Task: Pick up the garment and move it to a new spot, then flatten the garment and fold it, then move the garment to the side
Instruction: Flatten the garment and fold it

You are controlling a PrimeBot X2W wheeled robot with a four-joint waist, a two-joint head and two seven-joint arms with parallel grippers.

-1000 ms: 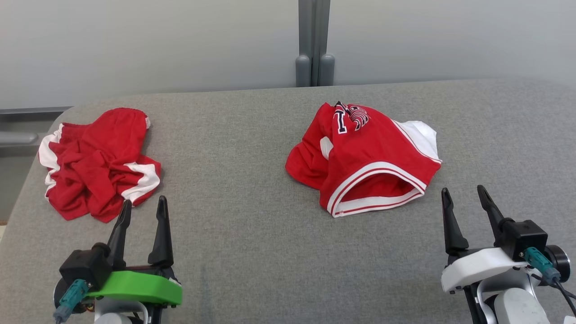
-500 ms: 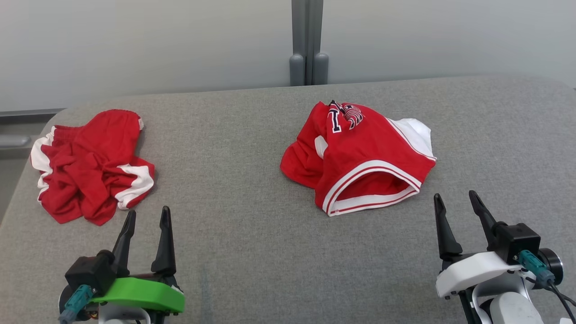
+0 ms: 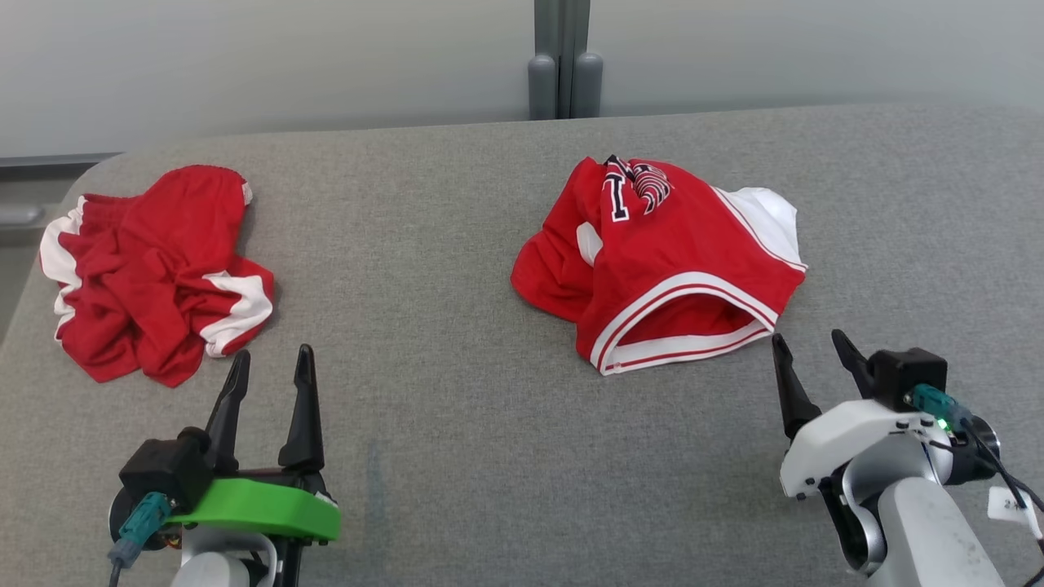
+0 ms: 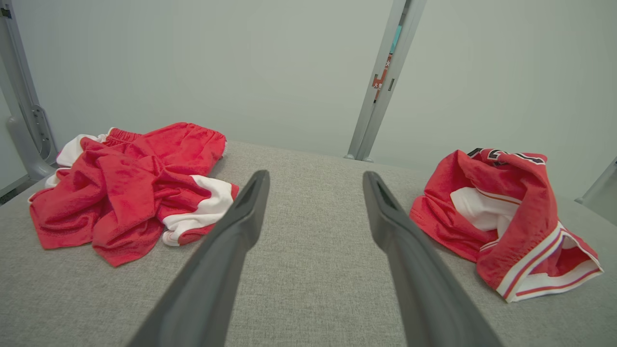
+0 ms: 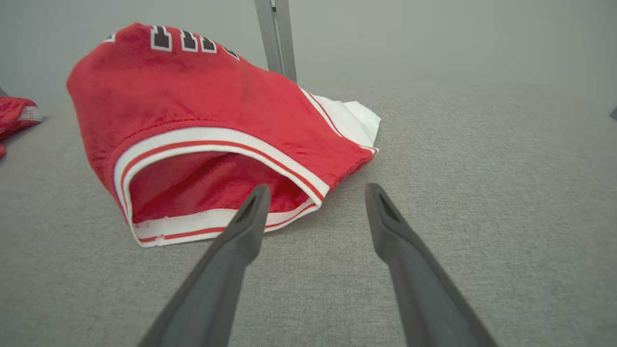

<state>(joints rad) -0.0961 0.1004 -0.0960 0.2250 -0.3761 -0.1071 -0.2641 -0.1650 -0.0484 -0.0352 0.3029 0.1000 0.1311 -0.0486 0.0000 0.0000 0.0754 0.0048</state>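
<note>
A red jersey garment (image 3: 669, 261) with white-and-red striped hem and black lettering lies bunched right of centre on the grey padded table (image 3: 457, 342). My right gripper (image 3: 807, 337) is open just in front of the hem's right corner, without touching it. In the right wrist view the open gripper (image 5: 316, 187) points at the gaping hem of the jersey (image 5: 202, 101). A second crumpled red-and-white garment (image 3: 147, 269) lies at the far left. My left gripper (image 3: 273, 352) is open and empty a little to the right of it, as the left wrist view (image 4: 315, 174) confirms.
A grey post (image 3: 564, 65) stands behind the table's far edge against a pale wall. The table's rounded left corner (image 3: 49, 244) is close to the crumpled garment. Bare grey cloth lies between the two garments and along the front.
The head camera has shifted, so the whole picture sits differently. My right gripper has come down, closer to the jersey's hem. The left gripper looks unmoved.
</note>
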